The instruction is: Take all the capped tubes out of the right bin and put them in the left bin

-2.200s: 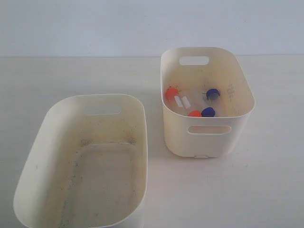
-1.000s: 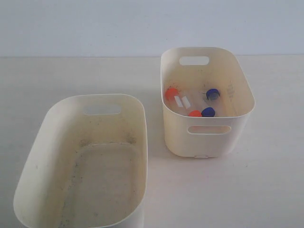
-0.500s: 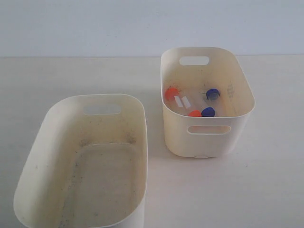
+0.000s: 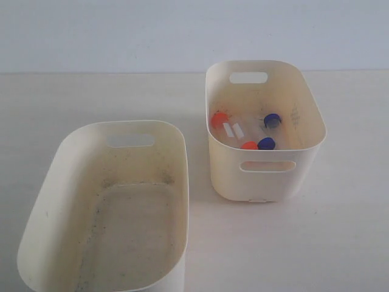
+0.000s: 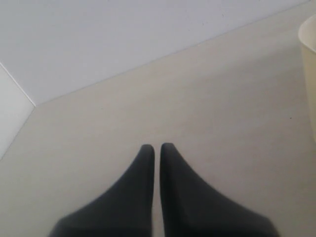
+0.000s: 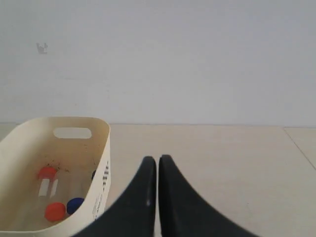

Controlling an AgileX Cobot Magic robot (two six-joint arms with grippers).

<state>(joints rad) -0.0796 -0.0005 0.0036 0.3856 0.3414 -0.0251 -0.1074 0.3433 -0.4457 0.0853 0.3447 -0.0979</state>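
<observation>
Exterior view shows me four tubes (image 4: 220, 120) inside the right bin (image 4: 267, 181), near the left bin (image 4: 59, 182), and my left pincer (image 5: 156, 146) and right pincer (image 6: 157, 158) are both pressed together.

L gripper (image 5: 157, 146): two dark fingers (image 5: 140, 187) pressed nearly together, only a thin slit btwn them, nothing held. Tips sit over bare beige tabletop (image 5: 207, 103), w/ no contact visible. Ahead of the gripper the table runs to a pale grey wall (image 5: 123, 34). Off to one side of the gripper, well apart from it, a curved bit of cream tub (image 5: 309, 69) shows at frame edge; can't tell which bin. On the gripper's other side, a white panel (image 5: 10, 116) meets the table.
</observation>
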